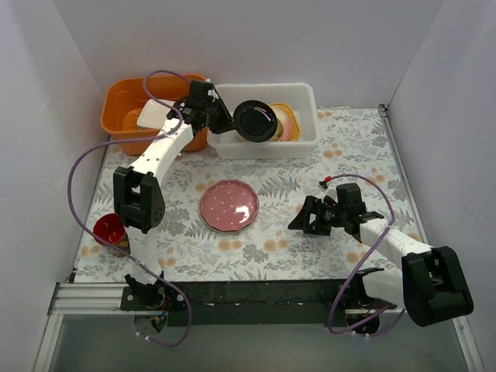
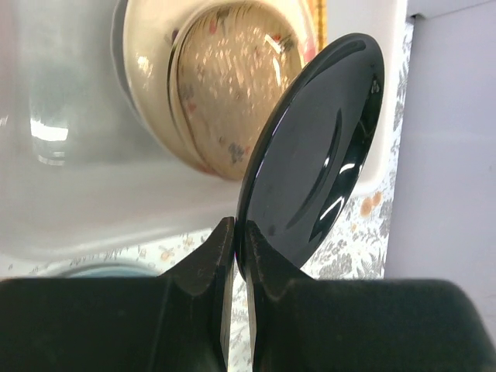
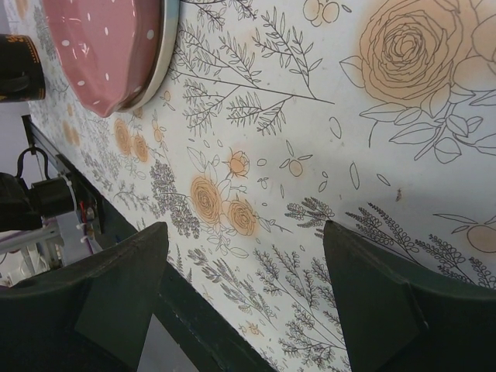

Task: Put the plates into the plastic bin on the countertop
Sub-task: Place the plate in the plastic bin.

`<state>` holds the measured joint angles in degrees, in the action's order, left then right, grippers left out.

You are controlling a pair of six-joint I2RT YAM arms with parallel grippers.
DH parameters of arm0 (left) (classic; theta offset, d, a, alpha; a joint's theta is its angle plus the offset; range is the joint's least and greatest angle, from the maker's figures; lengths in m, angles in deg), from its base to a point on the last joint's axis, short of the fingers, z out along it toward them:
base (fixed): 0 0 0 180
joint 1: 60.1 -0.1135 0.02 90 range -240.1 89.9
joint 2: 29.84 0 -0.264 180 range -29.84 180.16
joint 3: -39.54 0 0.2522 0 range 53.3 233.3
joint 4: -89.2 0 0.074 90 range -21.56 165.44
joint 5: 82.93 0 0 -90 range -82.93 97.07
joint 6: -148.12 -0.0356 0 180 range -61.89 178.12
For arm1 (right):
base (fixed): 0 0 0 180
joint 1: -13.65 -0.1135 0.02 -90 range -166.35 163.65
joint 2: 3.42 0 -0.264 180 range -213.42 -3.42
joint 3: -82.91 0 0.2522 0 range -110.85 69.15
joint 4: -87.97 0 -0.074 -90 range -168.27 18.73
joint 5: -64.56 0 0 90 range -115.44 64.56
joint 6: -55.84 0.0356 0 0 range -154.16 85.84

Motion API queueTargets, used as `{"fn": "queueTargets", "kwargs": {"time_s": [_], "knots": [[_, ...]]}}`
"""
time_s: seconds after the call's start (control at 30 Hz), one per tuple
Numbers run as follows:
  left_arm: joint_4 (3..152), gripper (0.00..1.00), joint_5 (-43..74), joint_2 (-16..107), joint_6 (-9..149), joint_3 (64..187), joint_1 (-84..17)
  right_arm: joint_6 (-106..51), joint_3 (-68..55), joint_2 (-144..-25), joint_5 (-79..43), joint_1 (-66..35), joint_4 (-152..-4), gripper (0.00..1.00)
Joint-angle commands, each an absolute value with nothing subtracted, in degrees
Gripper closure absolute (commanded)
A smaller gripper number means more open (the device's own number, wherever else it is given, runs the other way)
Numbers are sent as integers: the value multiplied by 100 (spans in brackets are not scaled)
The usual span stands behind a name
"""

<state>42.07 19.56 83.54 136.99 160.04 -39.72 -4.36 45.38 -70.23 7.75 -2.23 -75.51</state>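
The left pincer (image 2: 240,242) is closed narrow on the rim of the small black plate (image 2: 314,155), one finger on each face of the rim. The plate is tilted, its glossy face turned to one side, and it hangs over the inside of the plastic bin (image 1: 307,91); the overhead view places it above the bin's middle, just past the near wall. Whether the plate touches the bin or its contents cannot be determined. Directly behind the black plate, cream plates (image 2: 225,85) lean on edge inside the bin, the front one carrying a small floral print and the one behind it showing a wider cream rim. The bin stands at the far side of the worktop (image 1: 353,151), just beside the orange tub (image 1: 116,118) on its left, which contains a white rectangular dish (image 1: 155,115). The right pincer (image 3: 244,232) is spread wide and grips nothing; it hangs above bare printed worktop at the near right, well apart from the bin. The pink dotted plate (image 1: 229,205) lies flat on the worktop between the two arms, to the left of the right pincer and apart from it. A red cup (image 1: 108,230) stands at the near left edge, beside the left arm.
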Motion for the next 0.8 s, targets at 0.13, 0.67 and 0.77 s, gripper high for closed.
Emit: {"fn": "queueTargets", "kwargs": {"time_s": [0.13,0.67,0.77], "knots": [[3879,100,2061,8969,13643,17405,-3954,-516,4401,-7084,822,-261,-7722,12],[3914,100,2078,9514,13739,17924,-3954,-568,4383,-7040,848,-261,-7651,12],[3879,100,2060,9593,13713,18012,-3954,-568,4383,-7022,840,-270,-7634,12]]}}
